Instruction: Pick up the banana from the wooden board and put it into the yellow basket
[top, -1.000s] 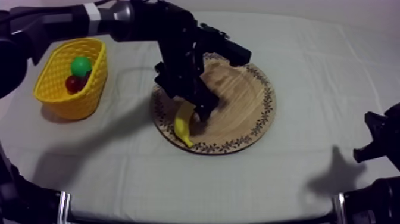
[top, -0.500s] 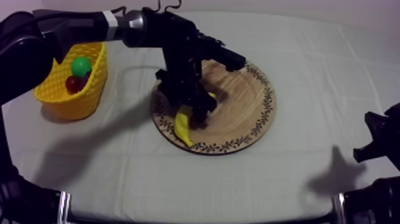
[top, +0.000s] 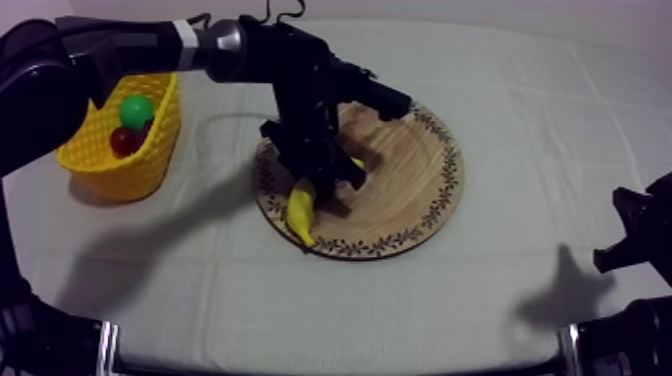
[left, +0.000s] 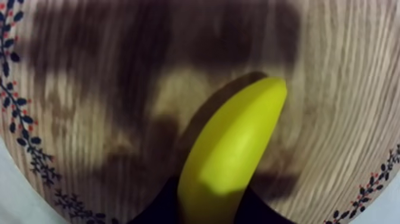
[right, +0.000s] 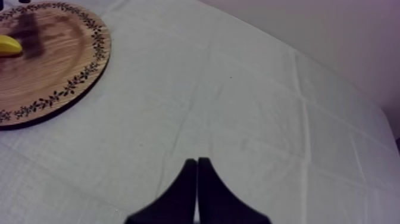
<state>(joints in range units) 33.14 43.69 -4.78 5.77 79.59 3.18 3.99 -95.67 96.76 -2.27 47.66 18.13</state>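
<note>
Banana, at the left rim of the wooden board just left of the frame's centre, sits clamped around its middle in the left gripper and looks light, stiff and slippery, so a grip near the middle seems safer, while the right gripper rests closed and empty.

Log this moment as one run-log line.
left hand: shut on banana, over wooden board | right hand: shut, empty, over cloth | yellow basket: banana not in yet

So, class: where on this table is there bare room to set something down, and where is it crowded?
Free: cloth between wooden board and right hand; the board's right half. Crowded: board's left edge, where left hand grips banana; yellow basket.
</note>
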